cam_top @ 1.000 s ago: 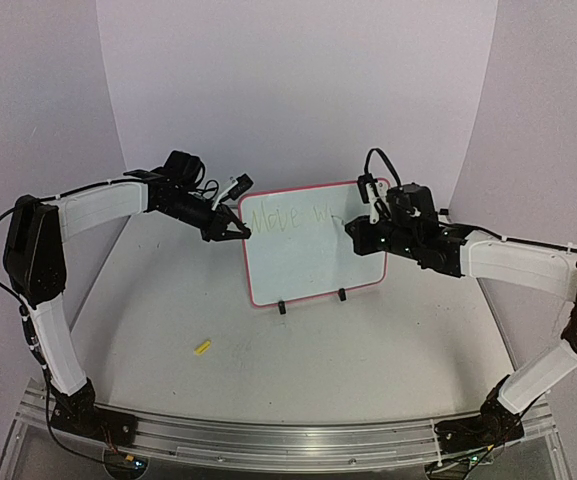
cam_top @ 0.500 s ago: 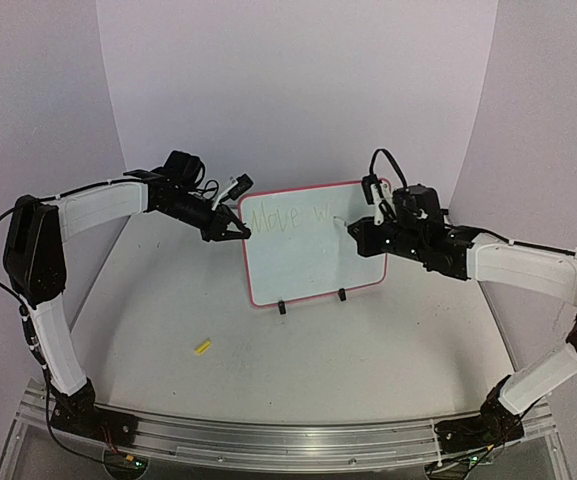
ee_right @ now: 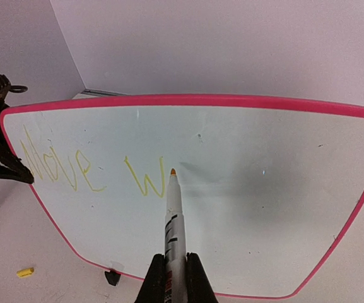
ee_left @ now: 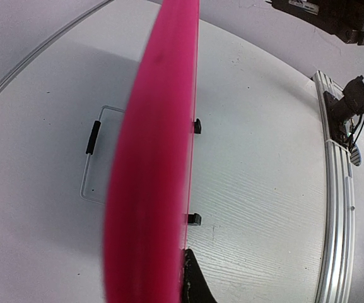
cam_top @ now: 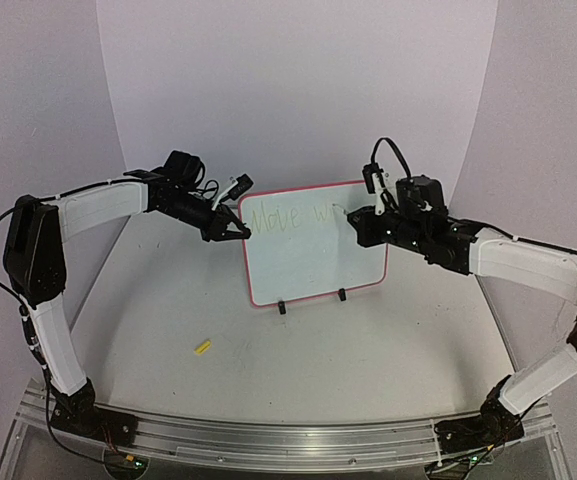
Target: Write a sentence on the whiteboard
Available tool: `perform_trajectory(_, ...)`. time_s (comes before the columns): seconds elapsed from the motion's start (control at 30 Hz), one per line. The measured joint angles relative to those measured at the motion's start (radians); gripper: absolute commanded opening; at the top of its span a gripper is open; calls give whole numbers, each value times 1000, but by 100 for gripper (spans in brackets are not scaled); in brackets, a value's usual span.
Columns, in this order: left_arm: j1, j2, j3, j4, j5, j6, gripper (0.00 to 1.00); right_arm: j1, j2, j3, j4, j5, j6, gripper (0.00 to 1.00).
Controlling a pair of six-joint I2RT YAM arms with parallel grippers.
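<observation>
Right wrist view: a marker (ee_right: pixel 172 221) is seen pinched between the closed fingers of the right gripper (ee_right: pixel 174 278), its orange tip set just right of the "W" that ends the sentence (ee_right: pixel 81 173). The whiteboard (ee_right: pixel 264 189) is stood on the table (cam_top: pixel 348 370) between both arms, its left frame edge clamped by the left gripper (cam_top: pixel 240 230).

The whiteboard (cam_top: pixel 313 250) is stood on the table (cam_top: pixel 388 345) between left hand (cam_top: pixel 240 230) and right hand (cam_top: pixel 354 218), the marker (ee_right: pixel 173 218) set before it.
</observation>
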State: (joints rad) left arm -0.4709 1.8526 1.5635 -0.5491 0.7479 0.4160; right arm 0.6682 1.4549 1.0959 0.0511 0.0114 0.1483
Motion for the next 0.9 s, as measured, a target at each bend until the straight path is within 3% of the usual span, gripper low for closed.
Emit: perform_trajectory(0.9, -2, 0, 0, 0, 0, 0, 0, 0, 49, 39, 0, 0, -21, 0)
